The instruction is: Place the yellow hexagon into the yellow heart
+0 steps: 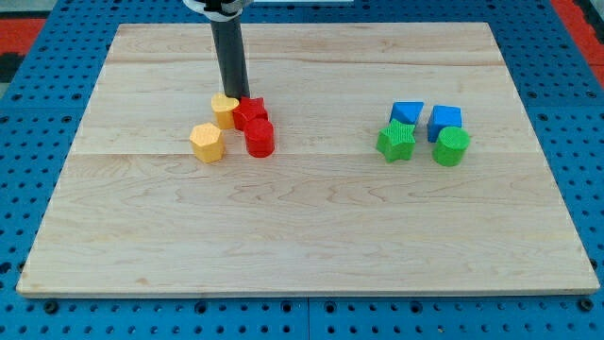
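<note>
The yellow hexagon (pixel 207 143) lies left of the board's middle. The yellow heart (pixel 225 110) sits just up and right of it, a small gap between them. A red star (pixel 250 112) touches the heart's right side, and a red cylinder (pixel 260 138) sits right below the star. My tip (pixel 236 94) stands just above the heart and the star, at their top edge, close to or touching them.
A group at the view's right: a blue block (pixel 407 114), a blue cube (pixel 444 121), a green star (pixel 396 142) and a green cylinder (pixel 452 146). The wooden board (pixel 302 236) lies on a blue pegboard surface.
</note>
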